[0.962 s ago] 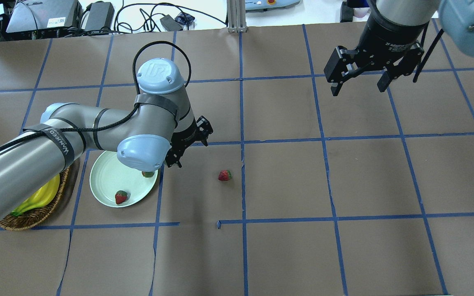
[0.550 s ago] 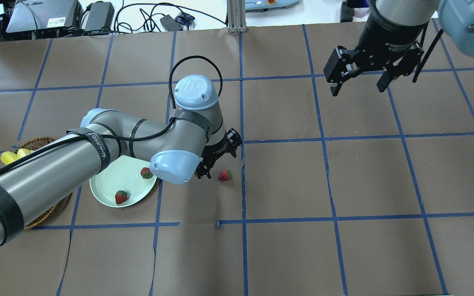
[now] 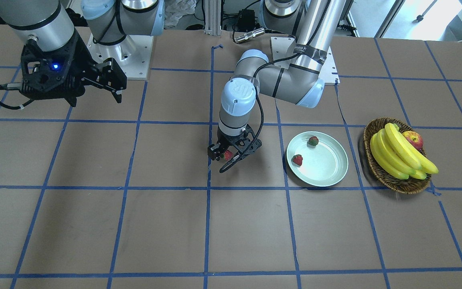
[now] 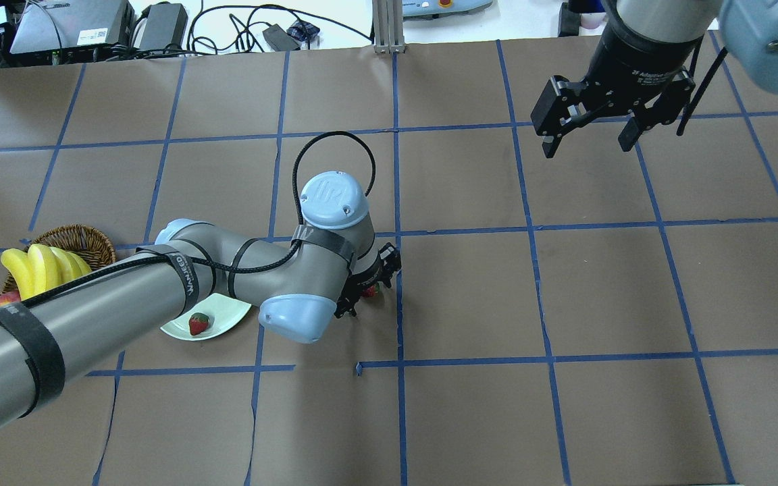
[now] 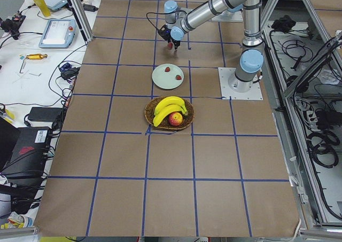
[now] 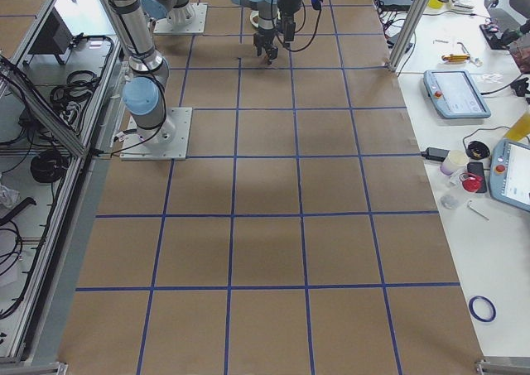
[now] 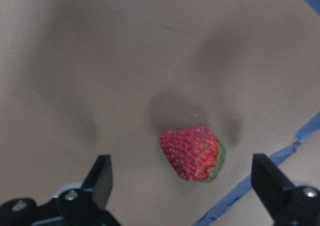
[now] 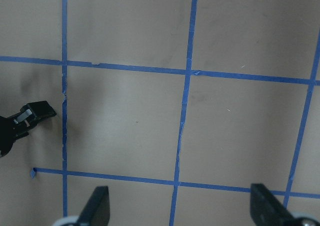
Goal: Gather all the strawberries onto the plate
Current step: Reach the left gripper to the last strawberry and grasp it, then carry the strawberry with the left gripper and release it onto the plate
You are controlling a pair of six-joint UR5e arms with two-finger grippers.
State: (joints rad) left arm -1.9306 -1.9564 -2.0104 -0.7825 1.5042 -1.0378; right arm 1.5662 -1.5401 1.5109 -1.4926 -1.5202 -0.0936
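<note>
Two strawberries (image 3: 313, 140) (image 3: 297, 159) lie in the pale green plate (image 3: 329, 170). In the overhead view only one strawberry (image 4: 198, 323) shows on the plate (image 4: 230, 312); my arm hides the other. The third strawberry (image 3: 227, 155) (image 4: 370, 291) lies on the brown table. My left gripper (image 3: 226, 157) (image 4: 367, 295) is open and low over the table, with its fingers on either side of this strawberry (image 7: 192, 152). My right gripper (image 4: 589, 145) (image 3: 94, 98) is open, empty and high at the far right.
A wicker basket (image 3: 401, 185) (image 4: 71, 236) with bananas (image 3: 395, 154) and an apple (image 3: 413, 139) stands just beyond the plate, on my left. Blue tape lines cross the brown table. Cables and devices lie past the far edge.
My left arm has swung right, from over the plate to the lone strawberry, and come down so its open fingers flank it. The right arm has not moved.
</note>
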